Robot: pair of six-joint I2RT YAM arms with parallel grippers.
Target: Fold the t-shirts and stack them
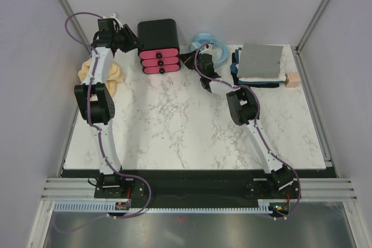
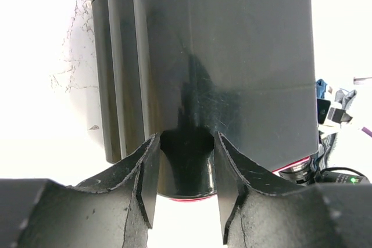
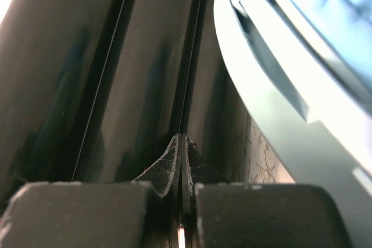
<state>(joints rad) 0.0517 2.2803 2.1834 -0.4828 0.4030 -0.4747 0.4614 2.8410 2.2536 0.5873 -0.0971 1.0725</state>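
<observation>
L hand (image 2: 186, 142) part-open, fingers either side of lower edge of black box w/ pink-red front (image 1: 158, 34); contact unclear. R hand (image 3: 181, 141) closed, empty, tips at box's other side. Crumpled pale yellow-cream cloth t-shirt (image 1: 118, 74) far-left on white marble bench (image 1: 174, 129), under L arm. Folded stack of grey, white and navy t-shirts (image 1: 261, 59) far-right.

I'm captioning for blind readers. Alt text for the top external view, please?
The left arm and right arm reach across a marble table, flanking a black box with a pink-red front. A crumpled cream t-shirt lies under the left arm; a folded stack of t-shirts, grey on top, sits far right beside a light blue ring.
</observation>
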